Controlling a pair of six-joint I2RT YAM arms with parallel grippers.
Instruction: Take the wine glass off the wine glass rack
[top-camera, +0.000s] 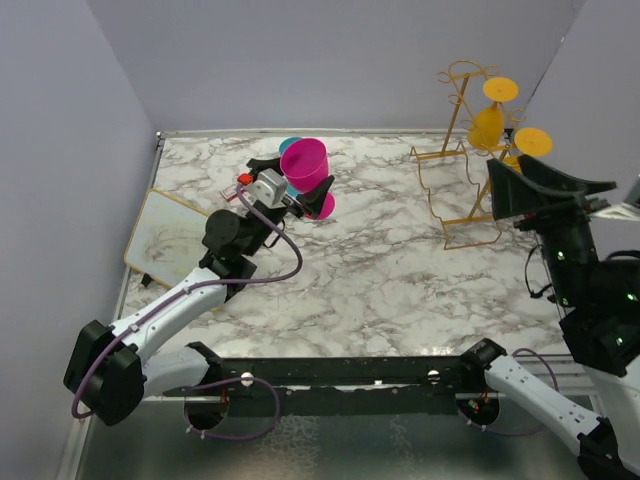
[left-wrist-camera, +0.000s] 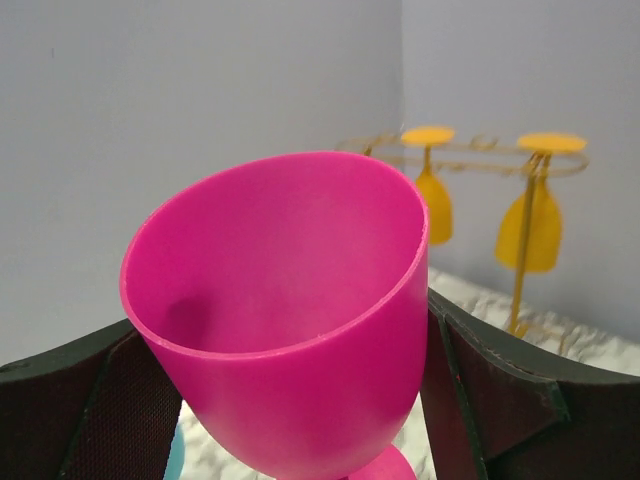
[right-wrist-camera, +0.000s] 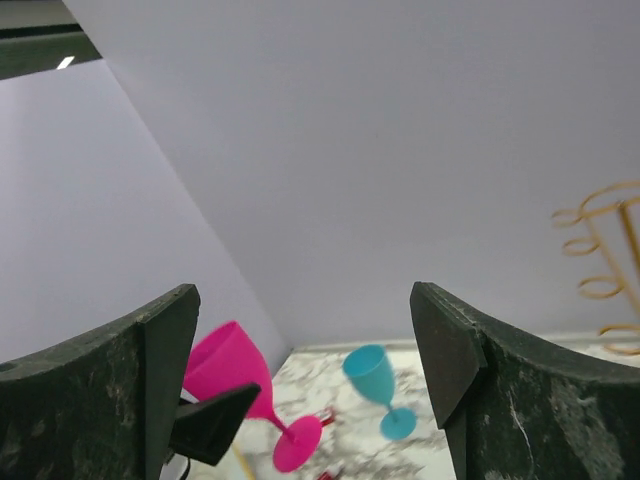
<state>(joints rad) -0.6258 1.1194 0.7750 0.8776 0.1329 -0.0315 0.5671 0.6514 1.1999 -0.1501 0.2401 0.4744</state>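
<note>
**Right arm at the rack, two yellow glasses still hanging**

The wine glass rack (top-camera: 452, 122) stands back-right on the counter (top-camera: 380, 280). Two yellow wine glasses (top-camera: 487, 128) hang upside down from its top rails. Right fingers (right-wrist-camera: 150, 380) are wide with nothing between them, just in front of the rack. Left fingers (left-wrist-camera: 500, 390) clasp the pink wine glass (left-wrist-camera: 290, 320) by the bowl, mid-left, with the blue wine glass (right-wrist-camera: 368, 370) just behind it.

My read: setting down the pink glass is next. The wire stand looks light and could tip if yanked.

The counter is white marble-look. Plain lilac walls (top-camera: 300, 60) close it in on three sides, tight on the right.
</note>
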